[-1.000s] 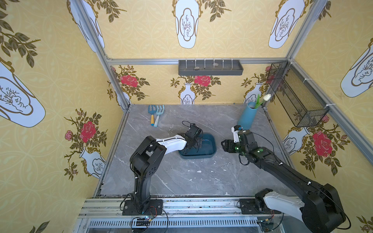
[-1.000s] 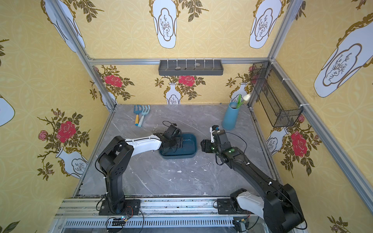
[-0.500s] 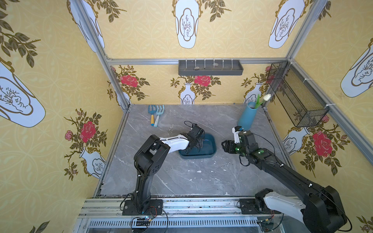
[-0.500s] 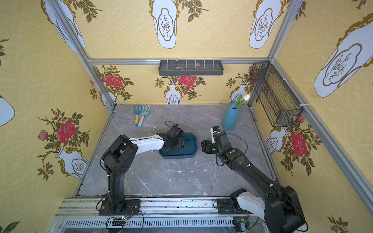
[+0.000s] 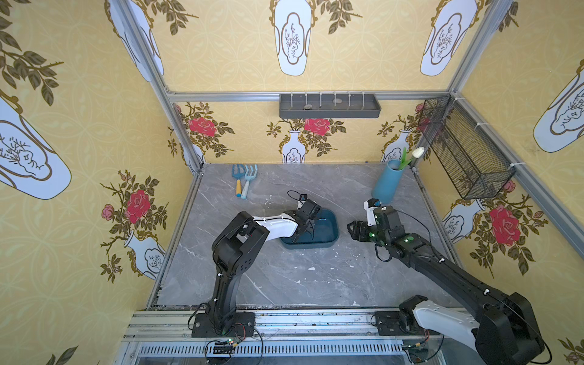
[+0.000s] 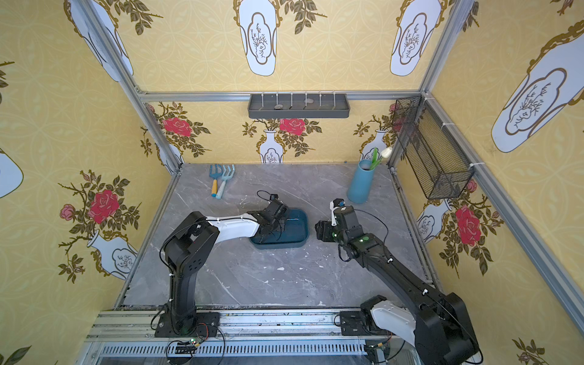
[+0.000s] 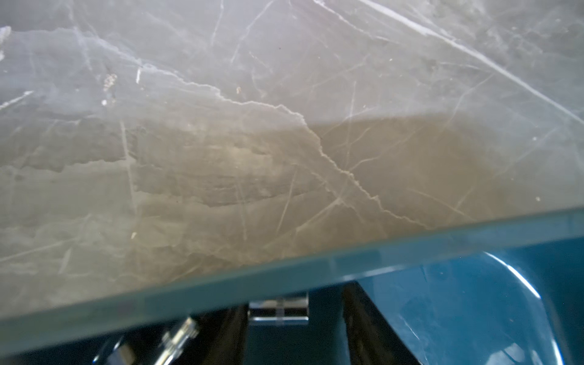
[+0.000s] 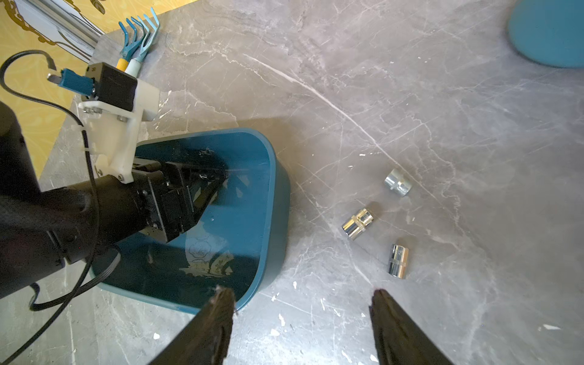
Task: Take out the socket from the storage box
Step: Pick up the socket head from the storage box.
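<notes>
In the box: my left end effector (image 8: pixel 215 170) reaches down inside the box (image 5: pixel 328 240), at the end nearer my left arm.
Left end effector state: narrow. In the left wrist view 1 black finger (image 7: pixel 232 331) stands on each side of a chrome socket (image 7: pixel 278 311). A strip of blue floor shows between the socket and 1 finger, so I see no clamp on it.
Socket: inside the box, low down and close to the wall, blurred.
Other pieces in the box: 2 shiny pieces (image 7: pixel 180 335) beside the same fingers, too blurred for me to name.
Box: upright near the middle of the desk (image 5: pixel 284 284), between my 2 arms.
Right end effector (image 8: pixel 302 294): wide, with nothing between the fingers. It hangs over the desk just beside the end of the box that faces my right arm.
Loose sockets (image 8: pixel 358 222): 3 chrome ones lie on their sides on the desk, outside the box on that same side, near one another but not touching.
Rakes (image 5: pixel 245 180): 2 lie side by side near the back left corner of the desk.
Vase (image 5: pixel 387 183): upright at the back right, holding a white tulip (image 5: pixel 417 152).
Walls: a grey tray (image 5: pixel 328 109) on the back wall, a mesh basket (image 5: pixel 464 148) on the right wall.
</notes>
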